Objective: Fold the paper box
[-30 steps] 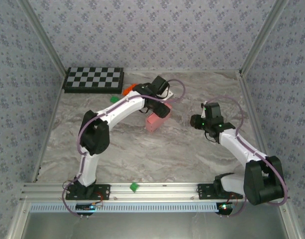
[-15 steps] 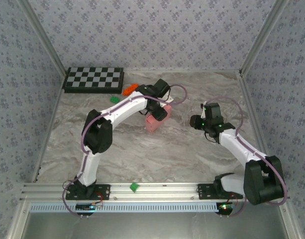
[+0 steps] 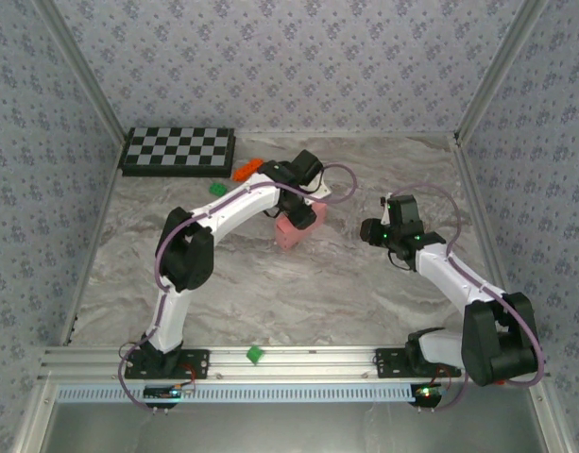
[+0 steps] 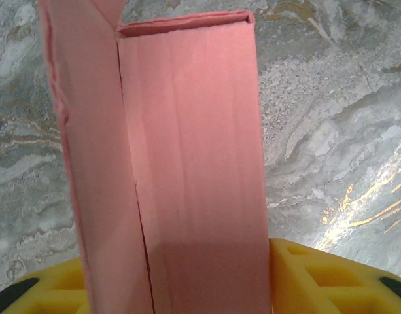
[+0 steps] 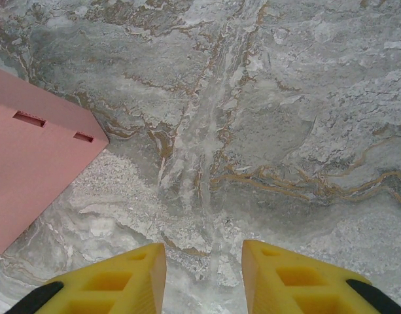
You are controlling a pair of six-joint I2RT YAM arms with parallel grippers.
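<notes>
We judge the pink thin-card paper box [image 4: 193, 163] partly folded, one flap open.
Left tool [image 4: 180, 282] pinches it; right tool [image 5: 203, 261] spread, empty.

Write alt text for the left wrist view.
A pink paper box fills the gap between the left pincer's yellow fingers, with one flap raised along its left side. Grey marbled table lies behind.
</notes>
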